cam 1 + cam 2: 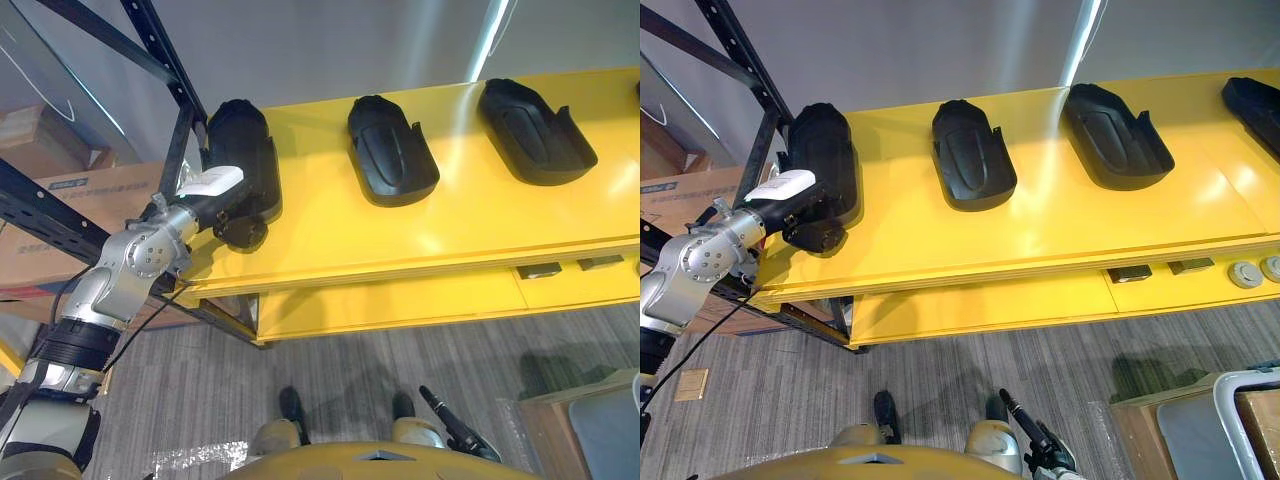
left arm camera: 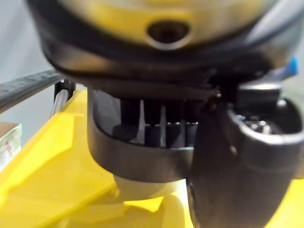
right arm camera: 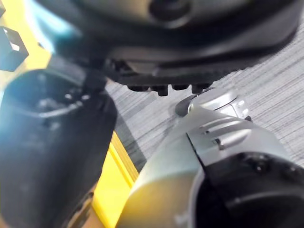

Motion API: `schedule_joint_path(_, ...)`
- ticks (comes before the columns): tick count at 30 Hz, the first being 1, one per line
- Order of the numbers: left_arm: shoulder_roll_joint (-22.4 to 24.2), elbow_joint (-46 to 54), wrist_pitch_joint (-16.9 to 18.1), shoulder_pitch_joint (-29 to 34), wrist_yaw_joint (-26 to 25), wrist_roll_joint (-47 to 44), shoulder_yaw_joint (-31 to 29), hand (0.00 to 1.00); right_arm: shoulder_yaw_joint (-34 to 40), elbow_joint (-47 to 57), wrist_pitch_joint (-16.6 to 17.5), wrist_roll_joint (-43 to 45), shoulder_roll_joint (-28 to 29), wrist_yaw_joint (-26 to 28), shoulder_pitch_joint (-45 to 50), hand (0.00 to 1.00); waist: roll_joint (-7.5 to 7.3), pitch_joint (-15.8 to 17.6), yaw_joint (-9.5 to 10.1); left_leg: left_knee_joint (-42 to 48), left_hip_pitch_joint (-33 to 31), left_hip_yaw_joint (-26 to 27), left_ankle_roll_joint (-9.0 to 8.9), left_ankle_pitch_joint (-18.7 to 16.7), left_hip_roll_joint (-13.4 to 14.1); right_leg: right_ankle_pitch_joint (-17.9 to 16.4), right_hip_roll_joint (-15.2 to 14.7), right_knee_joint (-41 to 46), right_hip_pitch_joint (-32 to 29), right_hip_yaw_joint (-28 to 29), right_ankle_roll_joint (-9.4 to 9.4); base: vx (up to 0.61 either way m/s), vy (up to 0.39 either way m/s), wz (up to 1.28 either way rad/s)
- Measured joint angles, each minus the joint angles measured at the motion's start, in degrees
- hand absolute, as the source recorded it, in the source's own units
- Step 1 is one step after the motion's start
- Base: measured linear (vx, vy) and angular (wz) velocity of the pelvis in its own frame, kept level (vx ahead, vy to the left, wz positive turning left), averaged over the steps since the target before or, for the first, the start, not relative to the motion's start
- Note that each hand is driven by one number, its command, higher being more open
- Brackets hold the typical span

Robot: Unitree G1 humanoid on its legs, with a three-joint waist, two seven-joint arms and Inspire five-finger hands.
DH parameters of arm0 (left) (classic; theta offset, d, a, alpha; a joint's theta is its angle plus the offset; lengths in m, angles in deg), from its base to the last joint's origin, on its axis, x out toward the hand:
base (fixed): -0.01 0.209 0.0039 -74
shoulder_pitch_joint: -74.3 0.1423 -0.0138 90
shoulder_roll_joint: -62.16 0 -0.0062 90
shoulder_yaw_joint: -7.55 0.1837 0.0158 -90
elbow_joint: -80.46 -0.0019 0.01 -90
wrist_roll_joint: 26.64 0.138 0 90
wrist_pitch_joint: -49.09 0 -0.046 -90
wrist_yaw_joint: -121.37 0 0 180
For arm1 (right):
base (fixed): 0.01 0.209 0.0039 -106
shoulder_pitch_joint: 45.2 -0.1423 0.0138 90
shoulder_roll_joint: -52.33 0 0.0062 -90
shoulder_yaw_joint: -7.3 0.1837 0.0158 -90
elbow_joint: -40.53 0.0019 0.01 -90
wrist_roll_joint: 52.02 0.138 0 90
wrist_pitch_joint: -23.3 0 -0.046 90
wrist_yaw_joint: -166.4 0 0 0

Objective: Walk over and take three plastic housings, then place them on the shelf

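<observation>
Left hand (image 1: 215,188) is curled round the rim of the leftmost housing (image 1: 245,140), at the yellow worktop's (image 1: 400,235) left end beside the dark rack upright (image 1: 180,140). Middle housing (image 1: 392,150) and right housing (image 1: 535,130) lie apart, untouched. Right hand (image 1: 455,422) hangs low; it is open and empty. Risk: a rim-only hold may slip, or the lifted housing may strike the upright.

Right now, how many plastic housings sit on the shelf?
4: leftmost housing in the left hand, second housing and third housing mid-shelf, fourth housing cut off far right.
</observation>
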Motion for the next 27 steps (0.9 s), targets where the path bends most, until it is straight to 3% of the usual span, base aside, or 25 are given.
schedule_joint_path(20, 0.0, -2.0, -1.1, -4.7, 0.3, -0.2, 1.5, 0.00, -2.1, 1.3, -0.1, 0.1, 0.2, 0.1, -0.2, 1.00, -2.24, 1.4, -0.05, 0.0, -0.7, 1.1, -0.01, -0.3, 0.3, 0.1, 0.1, 0.2, -1.2, 0.6, -0.06, 0.00, 0.000, -0.02)
schedule_joint_path(27, 0.0, -2.0, -2.1, -5.3, 1.1, -0.6, 1.9, 0.00, -2.4, 1.5, -0.1, 0.1, 0.2, 0.1, -0.7, 1.00, -2.20, 1.4, -0.15, 0.0, -1.1, 1.1, -0.10, -0.3, 0.2, 0.1, 0.0, 0.2, -1.6, 0.5, -0.07, 0.00, 0.000, 0.00)
